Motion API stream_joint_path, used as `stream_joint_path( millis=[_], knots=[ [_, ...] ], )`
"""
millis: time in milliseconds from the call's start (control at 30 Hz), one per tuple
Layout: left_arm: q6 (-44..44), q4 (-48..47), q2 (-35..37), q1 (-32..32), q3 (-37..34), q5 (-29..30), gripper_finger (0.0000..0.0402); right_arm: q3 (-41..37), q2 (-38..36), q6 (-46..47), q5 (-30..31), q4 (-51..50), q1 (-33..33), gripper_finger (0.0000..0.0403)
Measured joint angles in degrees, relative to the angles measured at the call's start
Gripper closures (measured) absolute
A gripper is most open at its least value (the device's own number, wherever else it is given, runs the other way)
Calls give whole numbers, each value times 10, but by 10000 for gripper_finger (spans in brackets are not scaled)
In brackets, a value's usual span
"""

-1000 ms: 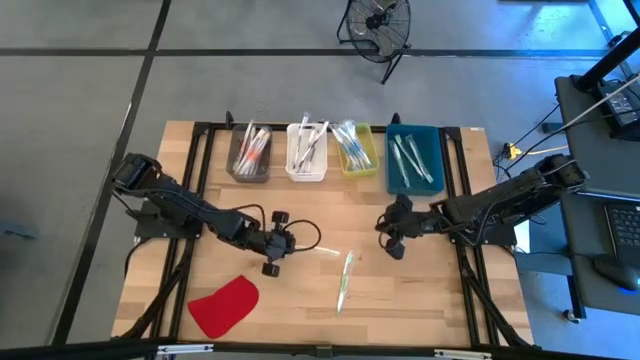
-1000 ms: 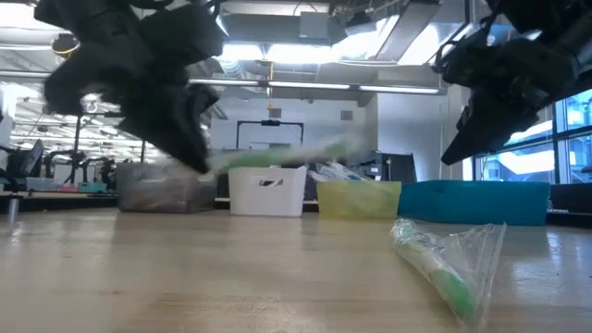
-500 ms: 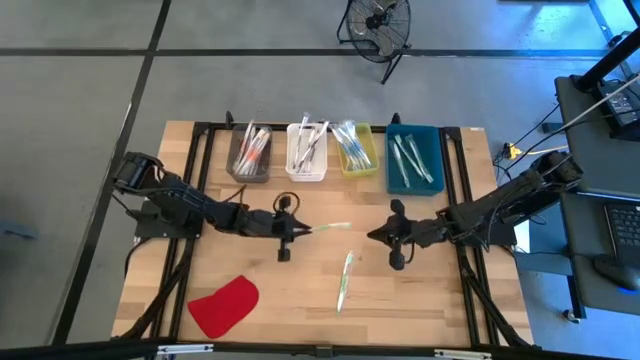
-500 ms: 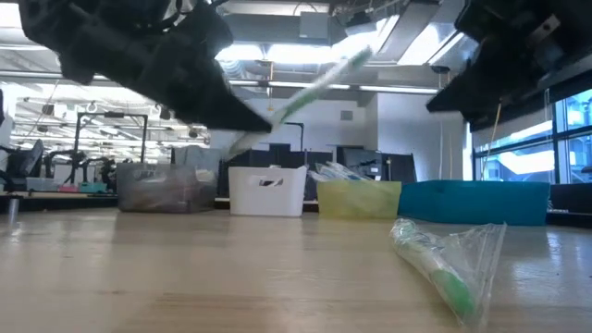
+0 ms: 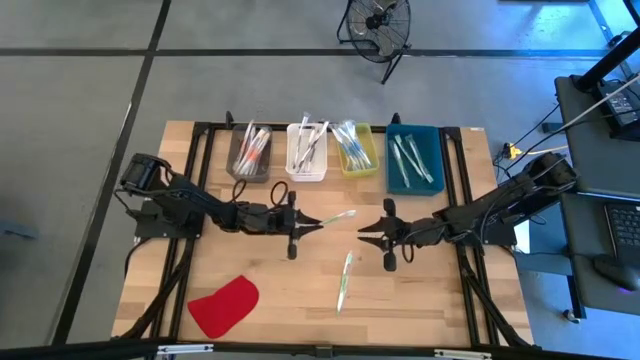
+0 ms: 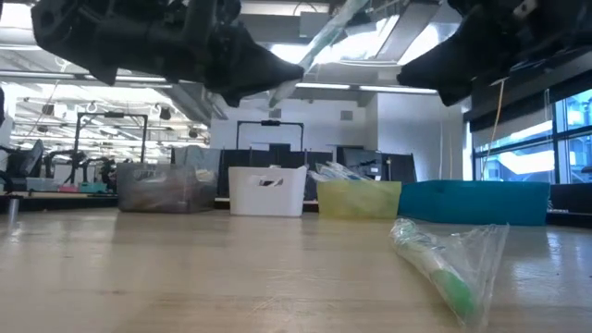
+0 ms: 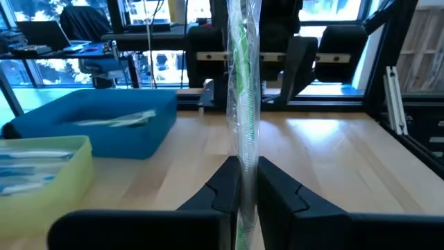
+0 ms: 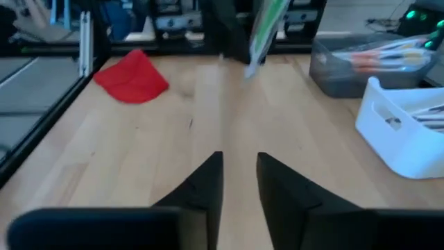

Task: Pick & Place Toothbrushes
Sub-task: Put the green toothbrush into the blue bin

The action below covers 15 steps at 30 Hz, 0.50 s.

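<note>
My left gripper [image 5: 312, 221] is over the table's middle, shut on a clear-wrapped green toothbrush [image 5: 336, 215] that points toward the table's right. My right gripper [image 5: 366, 236] faces it from the right, a little way off the brush's free end, open with nothing between its fingers [image 8: 239, 173]. A second wrapped green toothbrush [image 5: 344, 279] lies flat on the wood nearer the front edge, also in the low view [image 6: 442, 263]. More toothbrushes lie in the bins at the far edge. My left gripper pinches the wrapped toothbrush between its two fingers near one end [image 7: 243, 154]. The fingers lie level, coming from the table's left, along the brush. The rest of the brush sticks out ahead of the fingertips, tilted a little upward [image 6: 326, 35], lifted clear of the table.
A row of bins stands along the far edge: grey [image 5: 250, 153], white [image 5: 306, 152], yellow [image 5: 357, 149], blue [image 5: 412, 159]. A flat red cloth piece [image 5: 224, 305] lies near the front left. Bare wood lies between the arms and the bins.
My left gripper has gone toward the table's right and far edge and tipped up from pointing down to level, carrying the toothbrush clear of the table so it points right. My right gripper has moved toward the table's left, levelled out, and opened.
</note>
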<state>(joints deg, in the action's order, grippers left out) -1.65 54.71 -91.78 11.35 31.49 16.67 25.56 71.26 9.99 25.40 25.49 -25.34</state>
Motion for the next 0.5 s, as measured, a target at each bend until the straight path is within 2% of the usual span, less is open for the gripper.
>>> stream_joint_path(
  millis=[300, 500],
  knots=[
    [12, 12, -66, 0, 56, 1, 376, 0, 67, -20, 52, 118, 8, 231],
    [10, 13, -94, 0, 85, -2, 375, 0, 110, -36, 53, 197, 9, 199]
  ],
)
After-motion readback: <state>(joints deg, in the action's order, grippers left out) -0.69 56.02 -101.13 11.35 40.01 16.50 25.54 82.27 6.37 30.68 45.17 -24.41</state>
